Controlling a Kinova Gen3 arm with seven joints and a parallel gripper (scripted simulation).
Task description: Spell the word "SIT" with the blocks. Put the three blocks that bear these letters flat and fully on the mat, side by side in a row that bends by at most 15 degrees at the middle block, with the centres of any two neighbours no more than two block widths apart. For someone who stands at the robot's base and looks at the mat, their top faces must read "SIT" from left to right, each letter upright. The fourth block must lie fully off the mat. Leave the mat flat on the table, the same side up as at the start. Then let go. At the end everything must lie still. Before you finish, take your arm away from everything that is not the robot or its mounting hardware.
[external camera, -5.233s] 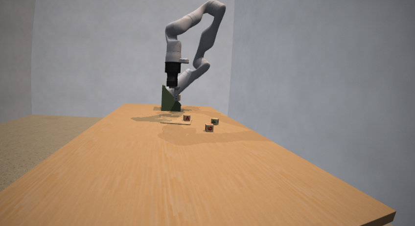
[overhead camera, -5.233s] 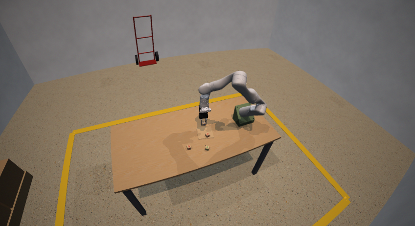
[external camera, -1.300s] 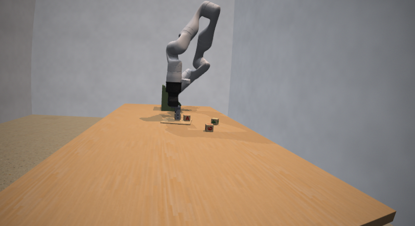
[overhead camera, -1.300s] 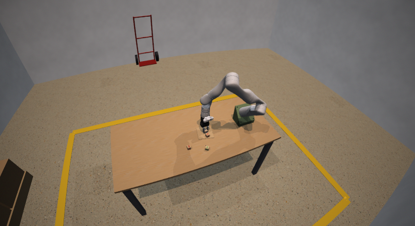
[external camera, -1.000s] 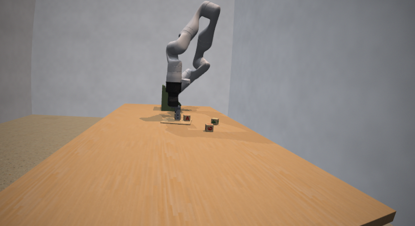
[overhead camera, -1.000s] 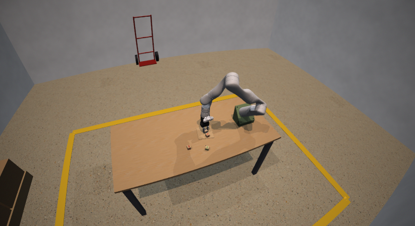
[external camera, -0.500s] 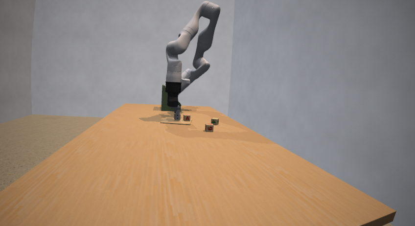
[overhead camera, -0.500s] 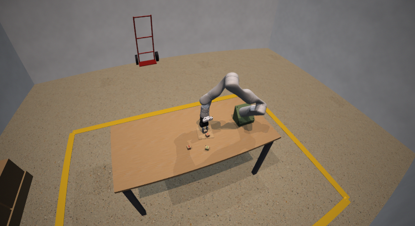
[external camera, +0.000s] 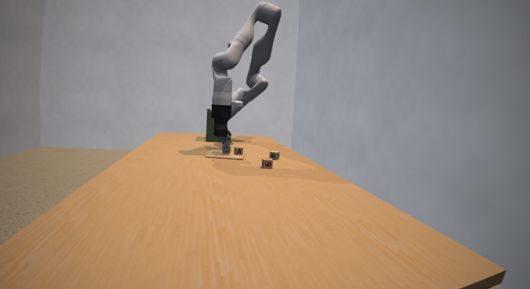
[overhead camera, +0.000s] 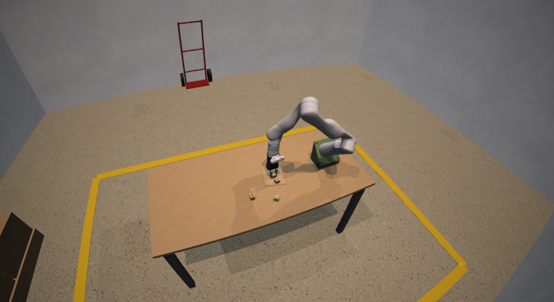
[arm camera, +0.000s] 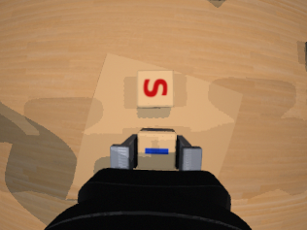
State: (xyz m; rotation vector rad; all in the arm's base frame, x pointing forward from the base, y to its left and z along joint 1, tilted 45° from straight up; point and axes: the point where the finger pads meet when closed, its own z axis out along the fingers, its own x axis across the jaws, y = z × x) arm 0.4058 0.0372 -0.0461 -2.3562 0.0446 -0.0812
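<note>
From the top view, my tool point(overhead camera: 274, 173) point(external camera: 226, 149) point(arm camera: 156, 147) points down over the mat point(overhead camera: 267, 181) point(external camera: 212, 156) point(arm camera: 204, 113), which lies on the wooden surface point(overhead camera: 186, 206) point(external camera: 222, 220) point(arm camera: 49, 28). The S block point(overhead camera: 277, 180) point(external camera: 238, 151) point(arm camera: 155, 88) sits on the mat just beside my fingertips. Two others are off the mat: a red-marked block point(overhead camera: 251, 197) point(external camera: 267, 163) and a green-marked block point(overhead camera: 276, 197) point(external camera: 274, 155), well apart from each other.

In the exterior view, my fingertips are low at the mat. The S block shows a red A on its side, the red-marked block a sideways red figure on its own, and the green-marked block is turned at an angle.

In the wrist view, a block with a blue bar point(arm camera: 156, 145) lies between my two fingers, close to both. I cannot tell whether I am gripping it or have let it go. The red S faces up, turned sideways in this view, and a strip of mat separates its block from the blue-barred one.
</note>
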